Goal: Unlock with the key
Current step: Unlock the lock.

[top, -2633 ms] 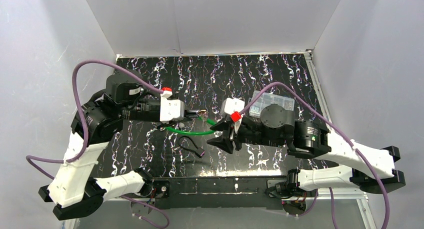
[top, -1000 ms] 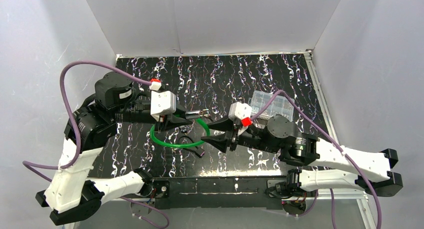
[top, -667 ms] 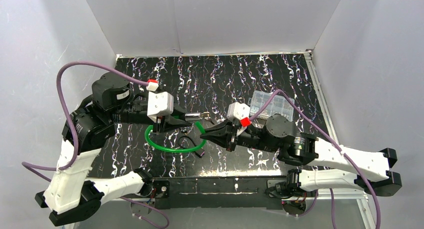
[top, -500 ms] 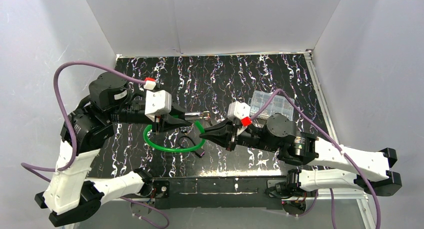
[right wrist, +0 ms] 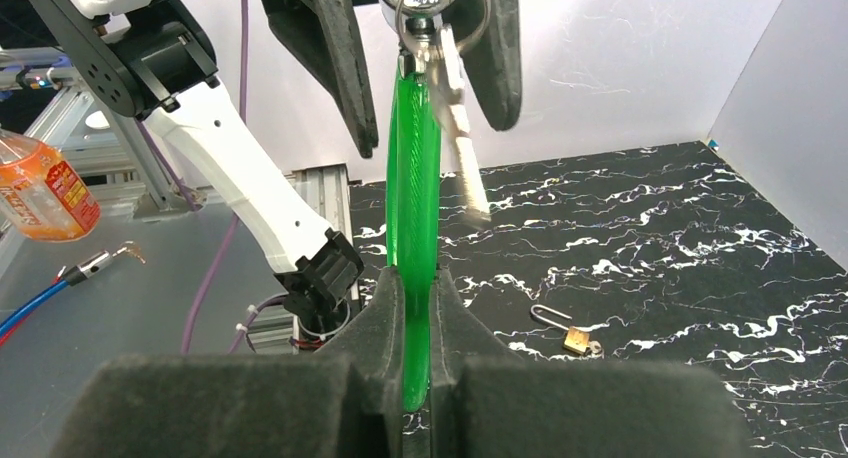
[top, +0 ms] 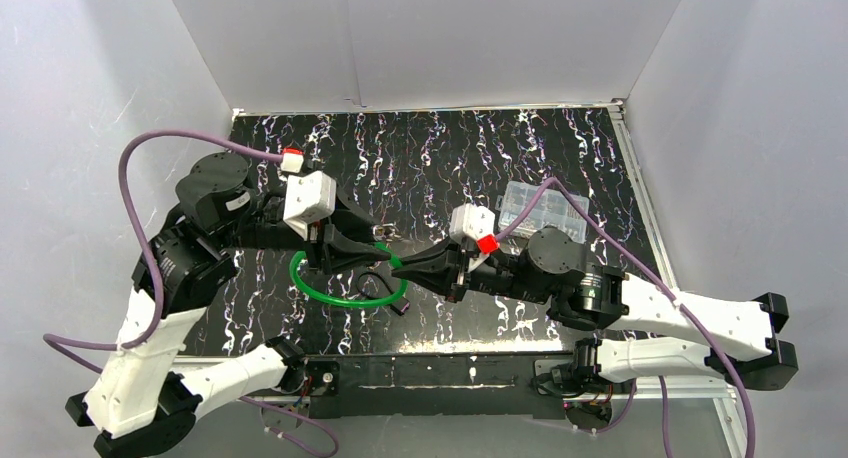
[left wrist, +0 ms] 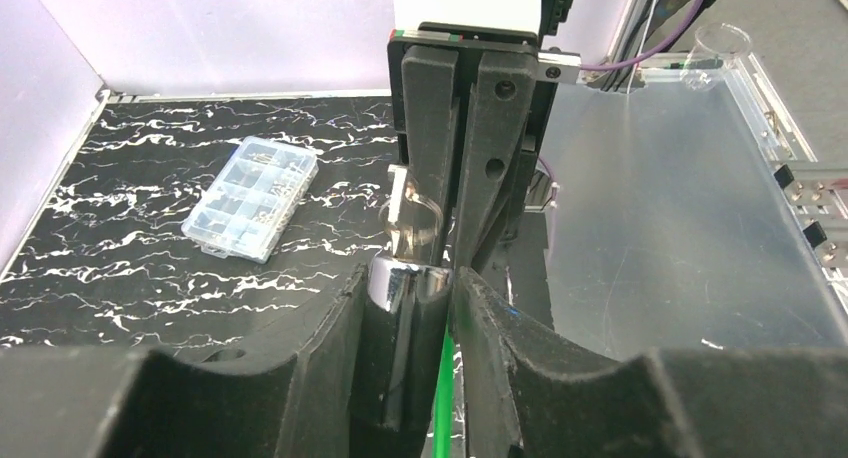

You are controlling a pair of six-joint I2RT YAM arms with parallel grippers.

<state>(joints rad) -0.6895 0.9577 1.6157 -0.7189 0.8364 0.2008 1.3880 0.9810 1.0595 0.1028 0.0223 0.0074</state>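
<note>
Bright, even light everywhere I look; the clear sheet glares hazily, and the nearest fingers blur.

We take the cable loop as landmark, over the desk near its front middle. The lock body sits at the loop's upper end, between the left pincer fingers. The key ring and key hang just beside the loop. The right pincer clamps its right side. The parts box lies well right and behind.

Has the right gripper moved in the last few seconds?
Yes. The right gripper has moved left, away from the clear box, which stayed put. It is now shut on the green cable.
</note>
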